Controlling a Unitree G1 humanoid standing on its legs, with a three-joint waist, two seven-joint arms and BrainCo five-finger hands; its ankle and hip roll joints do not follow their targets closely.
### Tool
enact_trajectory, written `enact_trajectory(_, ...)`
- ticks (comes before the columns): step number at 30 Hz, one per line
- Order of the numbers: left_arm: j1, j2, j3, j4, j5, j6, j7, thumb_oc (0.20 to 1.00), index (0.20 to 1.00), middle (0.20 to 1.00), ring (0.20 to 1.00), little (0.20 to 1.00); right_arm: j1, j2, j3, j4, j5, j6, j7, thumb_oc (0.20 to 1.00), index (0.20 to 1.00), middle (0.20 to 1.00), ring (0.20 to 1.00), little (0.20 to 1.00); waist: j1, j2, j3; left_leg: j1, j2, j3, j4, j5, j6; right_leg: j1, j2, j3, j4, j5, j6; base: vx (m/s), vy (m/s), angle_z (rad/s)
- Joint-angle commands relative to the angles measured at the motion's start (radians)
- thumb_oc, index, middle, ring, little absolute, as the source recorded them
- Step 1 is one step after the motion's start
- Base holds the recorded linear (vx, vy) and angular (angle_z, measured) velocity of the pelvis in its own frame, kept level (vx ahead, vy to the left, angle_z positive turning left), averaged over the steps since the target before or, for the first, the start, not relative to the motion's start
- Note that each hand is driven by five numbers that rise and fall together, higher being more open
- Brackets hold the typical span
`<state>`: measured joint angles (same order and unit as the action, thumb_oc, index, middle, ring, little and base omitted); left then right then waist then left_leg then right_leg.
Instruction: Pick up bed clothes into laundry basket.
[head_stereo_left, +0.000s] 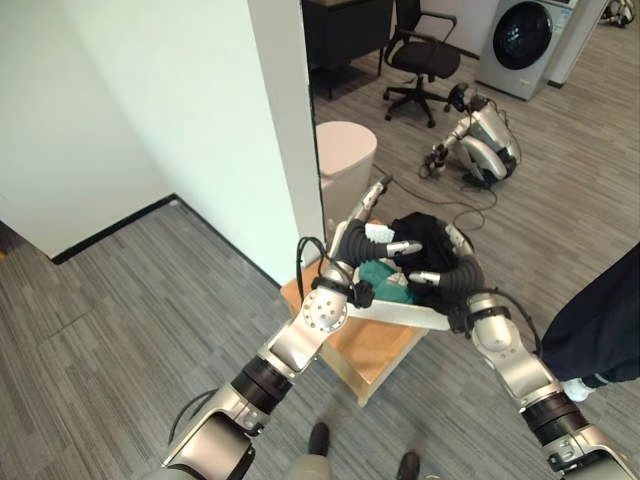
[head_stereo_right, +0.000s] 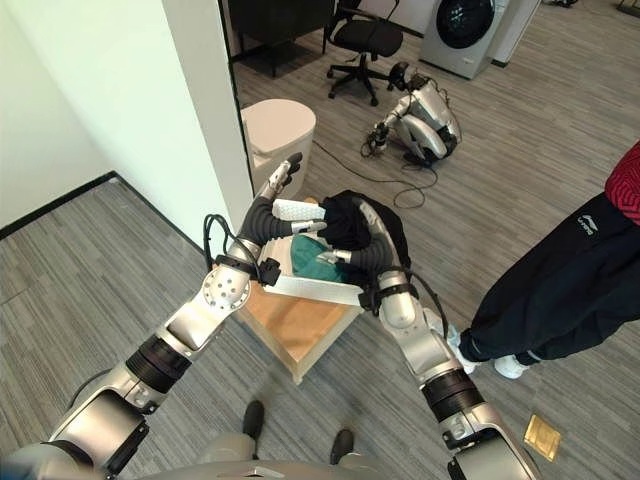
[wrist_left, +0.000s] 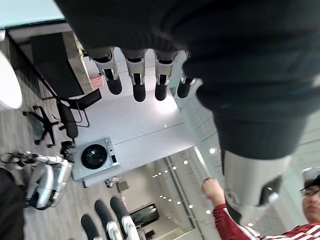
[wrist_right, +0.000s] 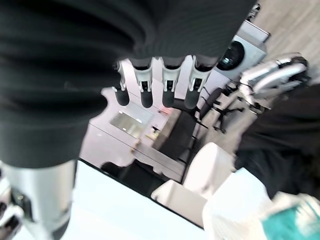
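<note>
**Basket w/ clothes held up btwn both hands**

We see a white laundry basket (head_stereo_right: 315, 290) just above a small wood worktop (head_stereo_left: 372, 352). Inside it are the bed clothes: a big black heap (head_stereo_left: 428, 236) at the far side and a teal piece (head_stereo_left: 383, 275) nearer us, touching the black one. The black heap sticks up over the rim.

From the head views we see the whole basket, w/ one arm on each side of it. They also show a white toilet by the wall, a desk chair (head_stereo_left: 420, 50), a washing machine (head_stereo_left: 525, 40), another robot lying on the floor (head_stereo_left: 485, 135) and a person's dark trouser legs (head_stereo_right: 560, 290) at the right. The right wrist view shows a bit of the basket's white and teal stuff up close. The left wrist view shows the room past the fingers and the person's red sleeve (wrist_left: 232, 227).

The left hand (wrist_left: 137, 75) is at the basket's left side, fingers straight and spread out, poking up past the rim, curled round nothing. The right hand (wrist_right: 171, 85) is at the right side, by the black heap, fingers straight too, not clenched. We can't tell just where each palm touches the basket.
</note>
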<state>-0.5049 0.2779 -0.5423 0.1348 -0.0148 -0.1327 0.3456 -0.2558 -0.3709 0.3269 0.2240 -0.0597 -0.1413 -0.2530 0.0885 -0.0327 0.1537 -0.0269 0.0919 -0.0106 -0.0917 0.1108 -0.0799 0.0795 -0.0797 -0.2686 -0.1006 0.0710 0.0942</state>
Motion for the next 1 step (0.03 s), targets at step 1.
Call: enact_trajectory(1, -0.057, -0.038, 0.003, 0.063, 0.033, -0.027, 0.009, 1.000, 1.000, 1.000, 1.000, 1.000, -0.002, 0.021, -0.004, -0.001, 0.034, -0.033, 0.001, 1.000, 1.000, 1.000, 1.000, 1.000, 0.028, -0.015, -0.033, 0.078, 0.057, 0.033, 0.004, -0.084, -0.022, 0.026, -0.077, -0.025, 0.032, -0.052, 0.089, 0.00, 0.000, 0.00)
